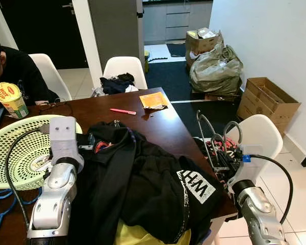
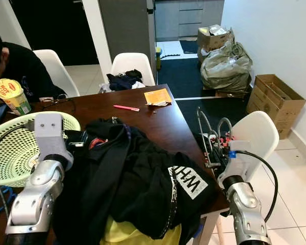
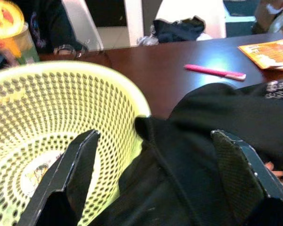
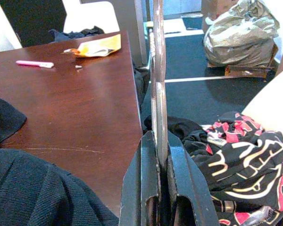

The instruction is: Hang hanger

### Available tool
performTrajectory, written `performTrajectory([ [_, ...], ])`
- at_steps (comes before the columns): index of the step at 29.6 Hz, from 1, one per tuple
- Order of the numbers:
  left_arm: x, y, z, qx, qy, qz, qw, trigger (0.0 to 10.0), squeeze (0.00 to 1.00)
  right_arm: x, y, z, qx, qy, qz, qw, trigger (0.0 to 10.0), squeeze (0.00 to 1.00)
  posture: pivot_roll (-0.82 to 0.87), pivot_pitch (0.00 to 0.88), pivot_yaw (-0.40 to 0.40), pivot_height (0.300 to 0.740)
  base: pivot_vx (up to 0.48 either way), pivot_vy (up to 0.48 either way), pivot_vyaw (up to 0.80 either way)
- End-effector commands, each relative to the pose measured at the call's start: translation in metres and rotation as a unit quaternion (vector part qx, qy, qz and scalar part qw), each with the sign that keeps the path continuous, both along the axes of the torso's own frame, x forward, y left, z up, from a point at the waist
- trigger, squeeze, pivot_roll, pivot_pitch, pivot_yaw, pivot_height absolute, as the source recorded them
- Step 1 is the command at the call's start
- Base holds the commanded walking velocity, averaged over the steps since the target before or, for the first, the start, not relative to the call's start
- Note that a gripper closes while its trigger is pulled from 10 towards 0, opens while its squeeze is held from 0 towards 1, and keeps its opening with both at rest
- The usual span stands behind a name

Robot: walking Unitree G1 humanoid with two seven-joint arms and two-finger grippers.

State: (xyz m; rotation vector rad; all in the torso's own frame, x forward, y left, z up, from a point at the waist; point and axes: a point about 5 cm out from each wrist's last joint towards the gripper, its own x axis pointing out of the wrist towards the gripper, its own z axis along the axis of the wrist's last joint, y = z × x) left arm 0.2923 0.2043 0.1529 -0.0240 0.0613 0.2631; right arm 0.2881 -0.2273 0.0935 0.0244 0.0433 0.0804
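grey metal wire hanger (image 1: 208, 133) is held pinched upright in the right gripper (image 4: 159, 155), off the table's right edge; left gripper (image 3: 151, 181) is held open over the black garment (image 1: 143, 178).

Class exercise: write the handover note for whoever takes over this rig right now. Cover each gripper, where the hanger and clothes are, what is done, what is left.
Right gripper: shut on the metal hanger, held beside the table's right edge, above the patterned clothes on the white chair.
Left gripper: open, over the black garment next to the green basket.
Done: hanger picked up.
Left: hang it; no rail in sight.
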Motion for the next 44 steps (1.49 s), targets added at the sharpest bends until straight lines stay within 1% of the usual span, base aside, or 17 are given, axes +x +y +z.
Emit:
performTrajectory([
  [1,0.001,0.003,-0.006,-0.017,0.014,0.01,1.0,10.0,0.0,0.002,0.007,-0.003,0.012,0.009,0.012,1.0,10.0,0.0,0.0,0.0,0.049,0.74,0.0,0.0,0.0],
  [8,0.008,-0.002,-0.007,-0.041,0.032,-0.003,0.999,10.0,0.0,0.001,0.007,-0.003,0.012,0.01,0.01,1.0,10.0,0.0,0.0,0.0,0.053,0.74,0.0,0.0,0.0],
  [16,0.011,-0.014,-0.003,-0.048,0.021,-0.039,0.998,10.0,0.0,0.001,0.006,-0.004,0.011,0.011,0.009,1.0,10.0,0.0,-0.01,0.0,0.053,0.74,0.0,0.0,0.0],
  [17,0.011,-0.015,-0.003,-0.048,0.021,-0.043,0.998,2.8,0.0,0.001,0.006,-0.004,0.011,0.012,0.009,1.0,10.0,0.0,-0.01,0.0,0.052,0.74,0.0,0.0,0.0],
  [18,0.011,-0.015,-0.003,-0.048,0.021,-0.043,0.998,2.8,0.0,0.001,0.006,-0.004,0.011,0.012,0.009,1.0,10.0,0.0,-0.01,0.0,0.052,0.74,0.0,0.0,0.0],
  [20,0.012,-0.016,-0.003,-0.047,0.023,-0.047,0.998,0.0,0.0,0.001,0.006,-0.004,0.01,0.012,0.01,1.0,10.0,0.0,-0.01,0.0,0.052,0.74,0.0,0.0,0.0],
  [31,0.012,-0.016,-0.002,-0.045,0.028,-0.052,0.997,0.0,0.0,0.002,0.006,-0.004,0.011,0.013,0.008,1.0,10.0,0.0,-0.01,0.0,0.051,0.74,0.0,0.0,0.0],
  [33,0.014,-0.019,0.008,-0.048,0.006,-0.077,0.996,0.0,0.0,0.002,0.007,-0.004,0.011,0.014,0.008,1.0,10.0,0.0,-0.01,0.0,0.049,0.74,0.0,0.0,0.0],
  [34,0.016,-0.023,0.022,-0.051,-0.024,-0.109,0.992,0.0,0.0,0.002,0.007,-0.004,0.011,0.014,0.008,1.0,10.0,0.0,-0.01,0.0,0.049,0.74,0.0,0.0,0.0],
  [36,0.016,-0.023,0.022,-0.051,-0.024,-0.109,0.992,0.0,0.0,0.002,0.007,-0.004,0.011,0.014,0.008,1.0,10.0,0.0,-0.01,0.0,0.049,0.74,0.0,0.0,0.0],
  [37,0.019,-0.018,0.059,-0.017,-0.098,-0.133,0.986,0.0,0.0,0.002,0.007,-0.004,0.011,0.014,0.008,1.0,10.0,0.0,0.0,0.0,0.045,0.74,0.0,0.0,0.0],
  [38,0.019,-0.018,0.059,-0.017,-0.098,-0.133,0.986,0.0,0.0,0.002,0.007,-0.004,0.011,0.014,0.008,1.0,10.0,0.0,0.0,0.0,0.045,0.74,0.0,0.0,0.0],
  [39,0.019,0.01,0.103,0.029,-0.171,-0.102,0.979,0.0,0.0,0.002,0.008,-0.005,0.012,0.015,0.009,1.0,10.0,0.0,0.0,0.0,0.043,0.74,0.0,0.0,0.0],
  [40,0.019,0.01,0.103,0.029,-0.171,-0.102,0.979,0.0,0.0,0.002,0.008,-0.005,0.012,0.015,0.009,1.0,10.0,0.0,0.0,0.0,0.043,0.74,0.0,0.0,0.0],
  [42,0.005,0.087,0.179,0.151,-0.263,0.021,0.953,0.0,0.0,0.003,0.009,-0.005,0.013,0.016,0.012,1.0,10.0,0.0,0.01,0.0,0.031,0.74,0.0,0.0,0.0],
  [43,0.005,0.087,0.179,0.151,-0.263,0.021,0.953,0.0,0.0,0.003,0.009,-0.005,0.013,0.016,0.012,1.0,10.0,0.0,0.01,0.0,0.031,0.74,0.0,0.0,0.0],
  [44,-0.002,0.107,0.196,0.18,-0.274,0.058,0.943,0.0,0.0,0.003,0.009,-0.006,0.014,0.017,0.013,1.0,10.0,0.0,0.01,0.0,0.031,0.74,0.0,0.0,0.0],
])
